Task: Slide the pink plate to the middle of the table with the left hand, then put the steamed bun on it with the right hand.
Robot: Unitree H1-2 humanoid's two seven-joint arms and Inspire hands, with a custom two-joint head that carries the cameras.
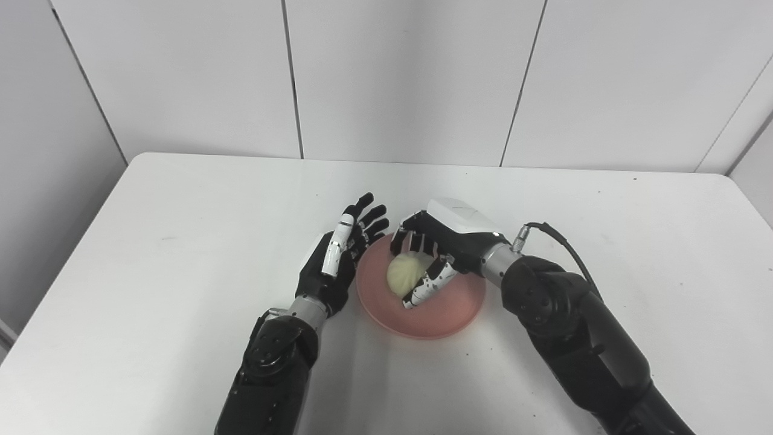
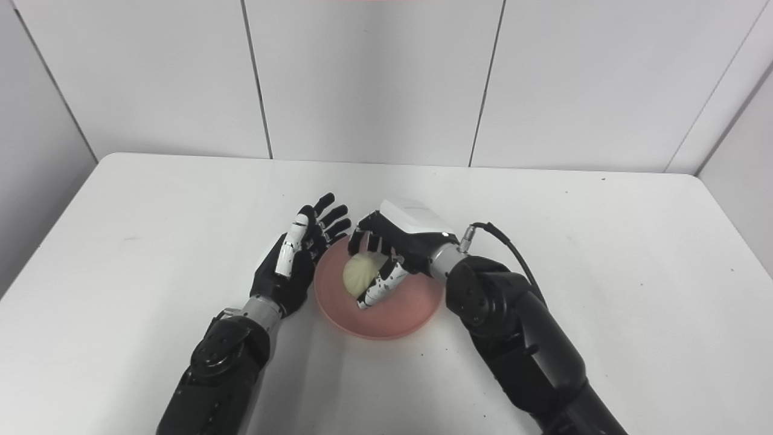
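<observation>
Right hand (image 1: 436, 254) cups steamed bun (image 1: 403, 273) over pink plate (image 1: 447, 314); left hand (image 2: 296, 260) spread wide beside it.

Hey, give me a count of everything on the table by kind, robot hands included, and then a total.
Pink plate: 1
Steamed bun: 1, held over the plate by the right hand
Robot hands: 2, the left hand open beside the plate
Total: 4
</observation>
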